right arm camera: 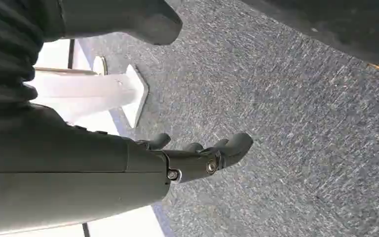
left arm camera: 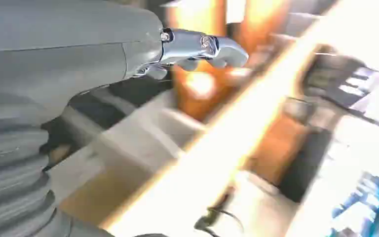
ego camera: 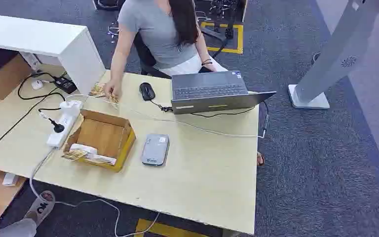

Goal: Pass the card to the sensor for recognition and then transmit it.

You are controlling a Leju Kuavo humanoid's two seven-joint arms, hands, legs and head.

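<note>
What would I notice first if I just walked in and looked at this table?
Probably the person in a grey top sitting at the far side of the wooden table, one hand near some cards. An open laptop stands in front of them, and nearer the camera lie a cardboard box and a grey sensor.

A light wooden table (ego camera: pixel 202 177) stands before me on grey carpet (ego camera: pixel 325 163). An open laptop (ego camera: pixel 212 92) sits at its far edge, with a black mouse (ego camera: pixel 147 91) just beside it, the mouse's cord trailing toward the laptop. A white power strip (ego camera: pixel 63 126) lies near the table's left part, a black plug (ego camera: pixel 57 128) seated in it. A person in a grey top (ego camera: pixel 158 29) sits across the table, one hand (ego camera: pixel 111 91) resting on the tabletop. A white cabinet (ego camera: pixel 44 42) stands at far left. A white stand (ego camera: pixel 335 59) rises from the carpet at right. Yellow floor marking (ego camera: pixel 165 230) shows under the table's near edge.
</note>
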